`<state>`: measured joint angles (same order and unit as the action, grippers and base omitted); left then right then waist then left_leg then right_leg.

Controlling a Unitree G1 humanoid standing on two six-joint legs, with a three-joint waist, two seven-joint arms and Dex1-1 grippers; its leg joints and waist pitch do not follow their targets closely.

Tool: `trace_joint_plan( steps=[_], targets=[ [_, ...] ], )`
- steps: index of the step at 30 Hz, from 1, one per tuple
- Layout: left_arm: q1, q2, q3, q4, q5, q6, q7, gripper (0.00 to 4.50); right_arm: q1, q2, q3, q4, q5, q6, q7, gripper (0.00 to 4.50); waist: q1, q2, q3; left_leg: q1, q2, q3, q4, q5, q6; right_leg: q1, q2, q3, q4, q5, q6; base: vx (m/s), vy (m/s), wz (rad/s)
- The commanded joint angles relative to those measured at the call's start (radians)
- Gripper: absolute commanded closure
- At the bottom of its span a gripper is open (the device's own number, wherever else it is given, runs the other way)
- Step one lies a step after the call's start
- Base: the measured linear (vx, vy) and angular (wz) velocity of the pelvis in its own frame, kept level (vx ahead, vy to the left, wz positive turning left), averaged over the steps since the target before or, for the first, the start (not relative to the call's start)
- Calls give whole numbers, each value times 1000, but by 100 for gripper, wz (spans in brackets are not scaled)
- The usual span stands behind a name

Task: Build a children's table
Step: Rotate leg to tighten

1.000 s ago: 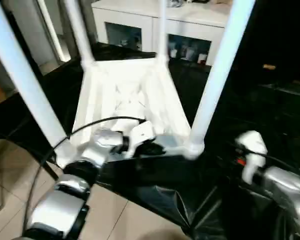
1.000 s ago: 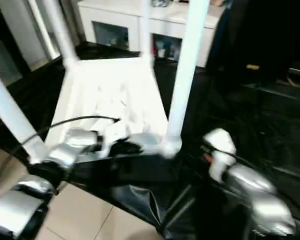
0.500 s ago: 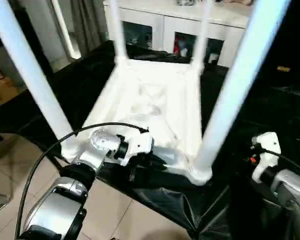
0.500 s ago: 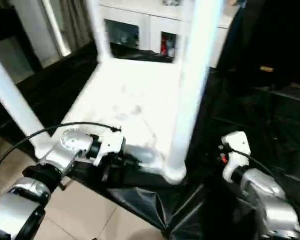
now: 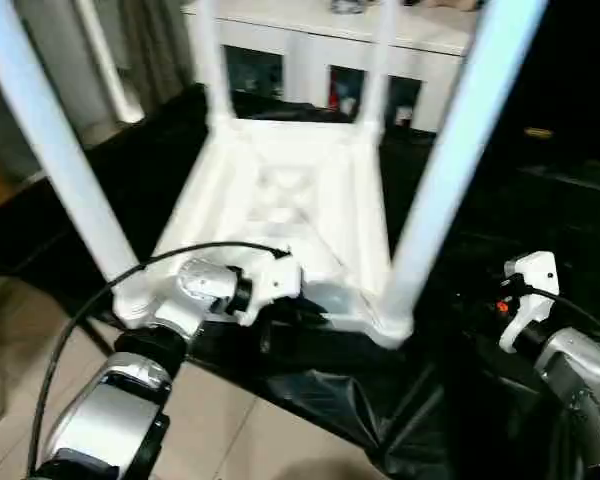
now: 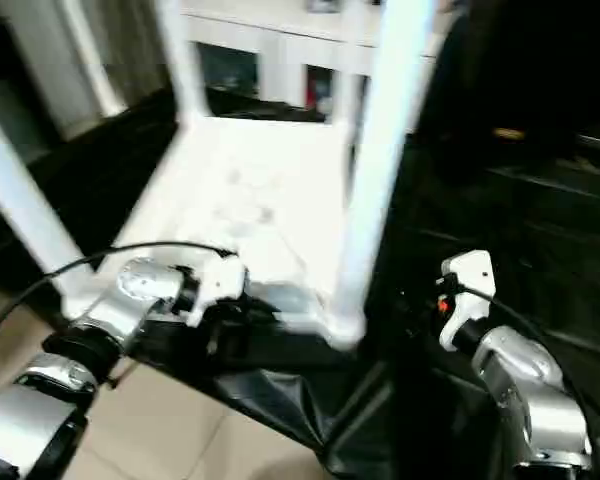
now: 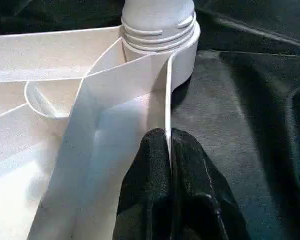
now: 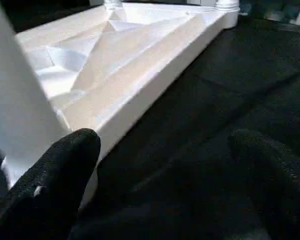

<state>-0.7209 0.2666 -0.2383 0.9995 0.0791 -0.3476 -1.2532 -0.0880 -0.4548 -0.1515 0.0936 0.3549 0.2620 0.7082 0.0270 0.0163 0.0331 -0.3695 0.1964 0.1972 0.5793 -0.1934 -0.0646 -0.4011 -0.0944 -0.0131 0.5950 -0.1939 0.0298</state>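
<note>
1. The children's table (image 5: 290, 200) lies upside down on the black sheet (image 5: 500, 230), ribbed underside up. All four legs (image 5: 450, 150) stand upright in the corner sockets, so I judge assembly near complete.

2. My left gripper (image 7: 169, 150) is pressed together, pinching the thin near rim of the table top. In the left wrist view the black fingers (image 7: 152, 165) sit on either side of that rim wall, just short of the near corner socket (image 7: 160, 30) on my right-hand side.

3. My right gripper (image 8: 165, 165) is spread wide and holds nothing. It hovers over the black sheet just outside that same near corner, apart from the table. One finger (image 8: 60, 170) shows close to the long side edge; I cannot tell if it touches.

4. Key relation: the table's long axis runs away from me toward the white cabinet (image 5: 330, 50). My left arm is on the table; my right is beside it.

5. Edges: the near rim lies at the front edge of the black sheet, with tiled floor (image 5: 40, 330) below.

6. Room: bare sheet to the right of the table gives the right arm clearance. The near right leg rises close by and could be knocked.
</note>
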Motion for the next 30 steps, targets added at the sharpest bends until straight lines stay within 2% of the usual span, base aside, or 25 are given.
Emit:
trace_joint_plan(
  steps=[1,2,3,4,6,7,8,10,12,14,16,19,22,24,25,26,30],
  targets=[
    [26,28,17,8,-4,29,24,450,0,-25,41,-3,-7,1,61,0,4,-28,-43,-9,22,-16,-74,-251,44,47,-37,11,-82,-304,-176,0,0,0],
    [28,31,14,5,-3,32,25,450,4,-35,59,-6,-13,-5,86,0,4,-26,-44,-7,24,-17,-73,-243,50,45,-37,12,-82,-296,-178,0,0,0],
    [31,33,15,0,-7,32,17,450,7,-42,80,-13,-13,-7,116,0,4,-28,-45,-2,25,-14,-69,-242,59,41,-36,14,-81,-273,-192,0,0,0],
    [31,33,15,0,-7,32,17,450,7,-42,80,-13,-13,-7,116,0,5,-27,-45,-1,25,-14,-68,-239,63,40,-36,15,-80,-262,-198,0,0,0],
    [36,32,16,-13,-18,36,4,450,-6,-39,137,-23,-31,-17,160,0,6,-29,-46,-1,26,-12,-65,-215,74,41,-35,14,-75,-217,-217,0,0,0],
    [37,30,17,-17,-19,38,5,450,-19,-29,159,-19,-51,-32,154,0,7,-26,-47,1,27,-11,-64,-202,79,40,-35,14,-72,-190,-229,0,0,0],
    [38,28,17,-20,-19,41,6,450,-27,-21,172,-19,-54,-31,157,0,7,-31,-47,0,27,-9,-62,-189,82,40,-33,14,-70,-163,-238,0,0,0],
    [40,26,15,-26,-19,45,5,450,-41,-6,199,-20,-64,-37,163,0,9,-26,-47,3,28,-9,-62,-184,84,40,-34,14,-66,-150,-247,0,0,0],
    [44,21,12,-37,-20,51,6,450,-66,18,233,-4,-96,-60,147,0,9,-30,-47,4,28,-8,-62,-186,81,40,-34,15,-65,-154,-250,0,0,0],
    [49,18,9,-48,-21,56,8,450,-88,36,247,19,-120,-83,124,0,8,-31,-47,5,28,-7,-62,-183,80,39,-34,16,-65,-148,-251,0,0,0],
    [53,16,9,-58,-24,64,6,450,-109,51,253,48,-142,-106,99,0,8,-29,-48,6,28,-7,-61,-176,78,39,-34,17,-63,-134,-256,0,0,0],
    [58,19,7,-63,-21,64,7,450,-122,57,263,70,-160,-123,93,0,11,-27,-50,7,26,-5,-57,-149,91,44,-32,17,-55,-61,-273,0,0,0],
    [59,20,7,-66,-20,66,8,450,-126,56,265,79,-166,-131,96,0,10,-28,-49,7,25,-5,-57,-154,96,45,-32,16,-56,-66,-275,0,0,0],
    [60,20,7,-69,-19,69,9,450,-134,54,267,94,-175,-143,96,28,10,-29,-49,8,26,-5,-57,-166,93,44,-33,17,-58,-90,-270,0,0,0],
    [60,20,7,-69,-19,70,10,450,-136,52,271,100,-184,-154,96,28,9,-29,-49,8,26,-5,-57,-170,89,44,-33,17,-59,-100,-269,0,0,0],
    [60,20,7,-69,-19,70,10,450,-136,52,271,100,-184,-154,96,28,9,-28,-49,8,26,-5,-57,-170,89,44,-33,17,-58,-101,-269,0,0,0],
    [58,19,10,-71,-19,72,17,450,-145,56,274,118,-184,-167,99,76,9,-30,-51,8,25,-5,-55,-159,95,45,-31,17,-55,-79,-272,0,0,0]
  ],
)
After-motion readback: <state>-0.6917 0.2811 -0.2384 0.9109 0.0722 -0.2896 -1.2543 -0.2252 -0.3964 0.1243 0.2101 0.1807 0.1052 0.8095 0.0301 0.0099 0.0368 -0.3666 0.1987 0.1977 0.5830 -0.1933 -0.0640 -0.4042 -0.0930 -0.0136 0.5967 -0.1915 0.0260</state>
